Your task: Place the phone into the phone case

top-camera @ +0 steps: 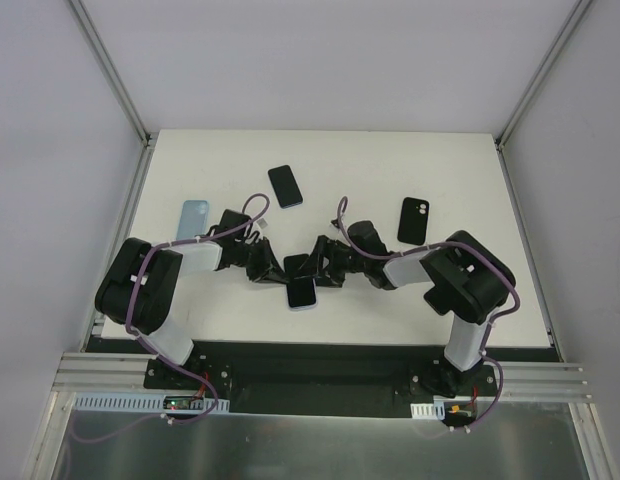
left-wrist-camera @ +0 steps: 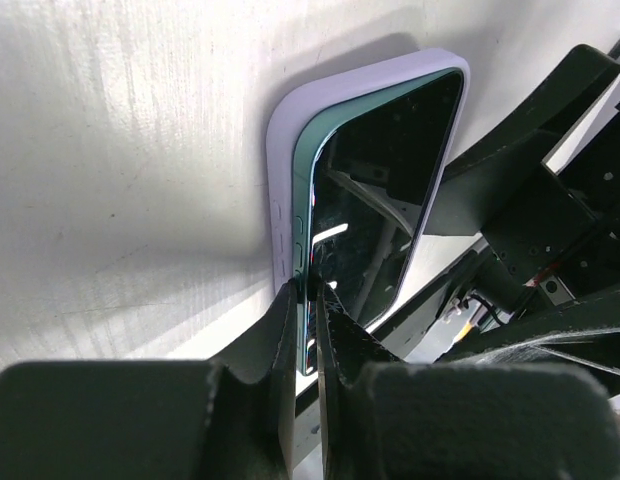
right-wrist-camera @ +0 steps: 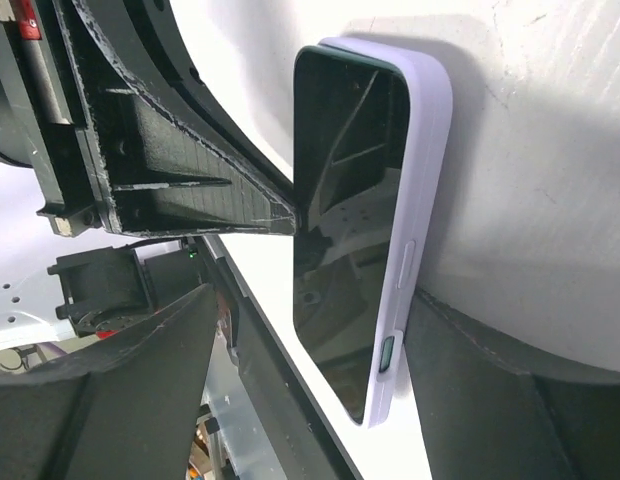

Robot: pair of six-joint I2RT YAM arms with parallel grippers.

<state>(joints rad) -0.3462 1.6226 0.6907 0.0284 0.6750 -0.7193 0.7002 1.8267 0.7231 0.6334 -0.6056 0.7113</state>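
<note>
The phone point(left-wrist-camera: 380, 200), dark screen with a green edge, lies tilted in the lilac phone case point(left-wrist-camera: 282, 160) on the white table. Its near long edge stands up out of the case wall. My left gripper point(left-wrist-camera: 310, 300) is shut on that raised edge. In the right wrist view the phone point(right-wrist-camera: 345, 220) and case point(right-wrist-camera: 425, 200) sit between the wide-open fingers of my right gripper point(right-wrist-camera: 315, 310). One right finger point(right-wrist-camera: 480, 360) rests against the case's outer side. In the top view both grippers point(top-camera: 273, 268) point(top-camera: 317, 268) meet over the phone and case point(top-camera: 302, 294).
A black phone point(top-camera: 285, 186) lies at the back centre. A black case point(top-camera: 414, 220) lies at the right and a light blue case point(top-camera: 194, 215) at the left. The left arm's finger point(right-wrist-camera: 190, 190) touches the screen in the right wrist view.
</note>
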